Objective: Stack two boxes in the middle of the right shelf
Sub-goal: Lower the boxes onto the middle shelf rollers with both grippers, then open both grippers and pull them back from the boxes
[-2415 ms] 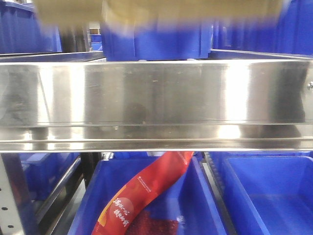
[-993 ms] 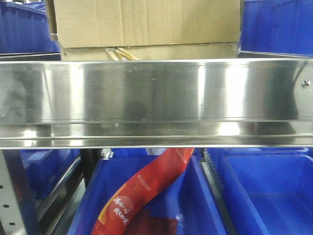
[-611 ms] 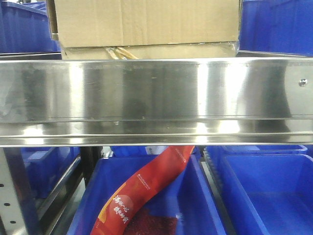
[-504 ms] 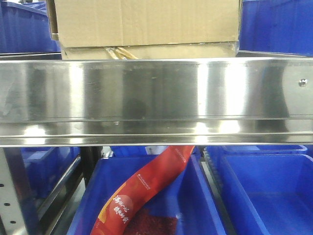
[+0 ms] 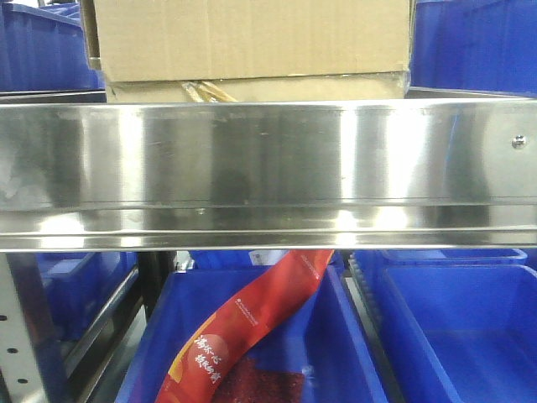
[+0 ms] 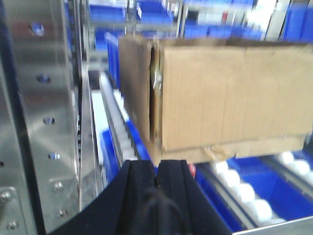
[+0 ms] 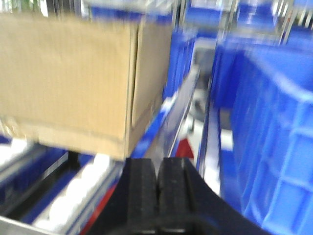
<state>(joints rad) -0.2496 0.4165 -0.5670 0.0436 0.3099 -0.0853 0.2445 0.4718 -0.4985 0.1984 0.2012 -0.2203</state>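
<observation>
One brown box sits on the shiny metal shelf. Its front flap hangs down and covers most of its front, so only a thin strip of the lower wall shows above the front rail (image 5: 268,159) of the shelf. A bit of yellow tape (image 5: 205,91) peels off the box near its left end. The box sits near the middle of the shelf's front edge, with blue bins (image 5: 470,46) beside it.

The left gripper (image 6: 156,171) is closed tight with nothing in it. It hangs in front of the left corner of the box and does not touch it. The right gripper (image 7: 157,174) is closed and empty too. It hangs near the right corner of the box, apart from it.

Under the shelf there is a blue bin (image 5: 336,353) with a red bag (image 5: 252,323) lying in it.

I think the stacking is only half done. The box looks flat and steady. The next move would likely be to pull both arms straight back, slowly, so they do not bump the box or the rail.
</observation>
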